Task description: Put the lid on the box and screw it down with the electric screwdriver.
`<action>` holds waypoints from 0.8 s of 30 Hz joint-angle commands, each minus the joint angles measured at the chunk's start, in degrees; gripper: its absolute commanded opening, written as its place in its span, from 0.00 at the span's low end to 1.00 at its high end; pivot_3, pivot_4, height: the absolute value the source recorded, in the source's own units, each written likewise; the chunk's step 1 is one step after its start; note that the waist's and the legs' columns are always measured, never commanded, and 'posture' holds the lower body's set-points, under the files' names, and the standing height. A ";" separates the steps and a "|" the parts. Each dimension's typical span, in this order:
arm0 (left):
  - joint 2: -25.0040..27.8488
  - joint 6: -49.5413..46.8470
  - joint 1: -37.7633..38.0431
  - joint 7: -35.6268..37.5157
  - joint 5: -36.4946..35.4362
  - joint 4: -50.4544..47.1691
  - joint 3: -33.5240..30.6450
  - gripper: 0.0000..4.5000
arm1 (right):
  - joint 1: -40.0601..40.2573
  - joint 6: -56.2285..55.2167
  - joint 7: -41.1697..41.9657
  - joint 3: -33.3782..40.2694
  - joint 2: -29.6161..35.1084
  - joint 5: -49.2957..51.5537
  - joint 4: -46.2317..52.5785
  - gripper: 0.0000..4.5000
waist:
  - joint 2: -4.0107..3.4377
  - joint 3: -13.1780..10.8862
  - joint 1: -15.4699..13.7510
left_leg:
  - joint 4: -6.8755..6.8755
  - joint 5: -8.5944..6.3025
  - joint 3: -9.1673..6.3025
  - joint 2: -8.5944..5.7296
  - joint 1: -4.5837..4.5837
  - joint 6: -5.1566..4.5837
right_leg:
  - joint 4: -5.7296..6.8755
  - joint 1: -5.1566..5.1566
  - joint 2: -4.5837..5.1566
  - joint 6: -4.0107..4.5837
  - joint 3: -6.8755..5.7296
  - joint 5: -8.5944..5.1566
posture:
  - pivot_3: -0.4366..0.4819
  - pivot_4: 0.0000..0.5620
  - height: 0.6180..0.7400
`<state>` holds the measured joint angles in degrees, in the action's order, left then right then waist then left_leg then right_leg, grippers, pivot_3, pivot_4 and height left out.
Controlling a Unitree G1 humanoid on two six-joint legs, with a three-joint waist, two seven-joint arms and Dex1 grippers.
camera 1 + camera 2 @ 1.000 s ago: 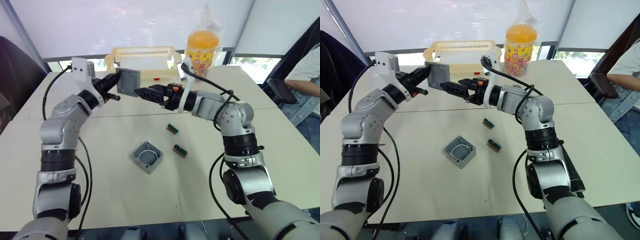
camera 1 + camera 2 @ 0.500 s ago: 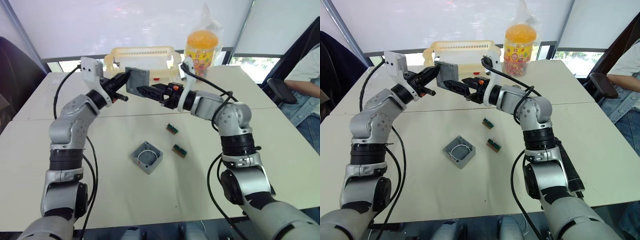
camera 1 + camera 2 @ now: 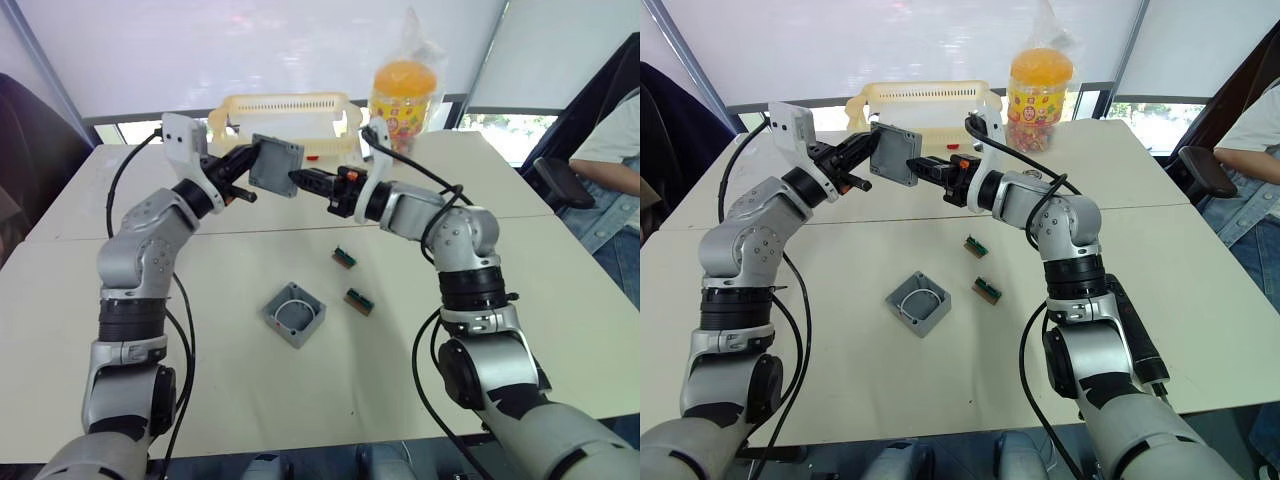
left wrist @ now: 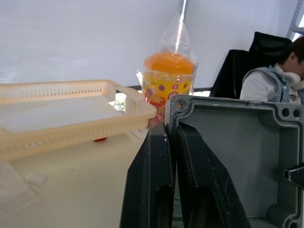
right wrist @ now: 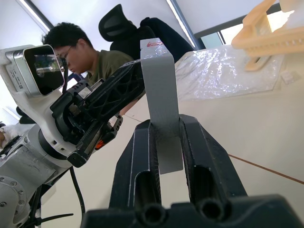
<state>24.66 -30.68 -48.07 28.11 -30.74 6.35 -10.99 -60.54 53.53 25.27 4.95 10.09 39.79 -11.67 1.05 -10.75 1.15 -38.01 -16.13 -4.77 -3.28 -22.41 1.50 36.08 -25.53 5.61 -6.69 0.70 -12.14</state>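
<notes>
While the box [image 3: 294, 315] sits on the table at 6 o'clock, both the left gripper [image 3: 248, 165] and right gripper [image 3: 297, 179] pinch the lid [image 3: 276, 166] mid-air.

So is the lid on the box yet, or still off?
Off. The lid is up in the air, gripped by both the left pincer and the right pincer; the box sits open on the table.

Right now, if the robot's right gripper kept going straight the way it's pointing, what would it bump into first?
Nothing new: the right gripper already has its fingers around the edge of the lid. Just past that, probably the left gripper holding the lid's other side.
</notes>
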 commanded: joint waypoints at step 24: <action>19.96 -17.30 19.90 11.97 -13.80 -14.57 -11.81 0.57 | 28.83 -48.53 3.18 -14.35 18.29 -37.63 30.52 0.03 | 0.00 -0.01 -0.10 | 0.01 0.01 0.04 0.01 0.04 0.02 | -0.01 0.05 -0.02 -0.01 0.00 -0.01 | 0.48 0.27 1.00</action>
<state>42.82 -47.56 -28.65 38.72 -43.32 -5.27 -21.71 -32.46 12.63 29.46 -8.51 26.73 7.73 15.08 1.05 -10.76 1.05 -37.99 -16.11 -4.73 -3.27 -22.36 1.54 36.07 -25.49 5.59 -6.69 0.70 -12.14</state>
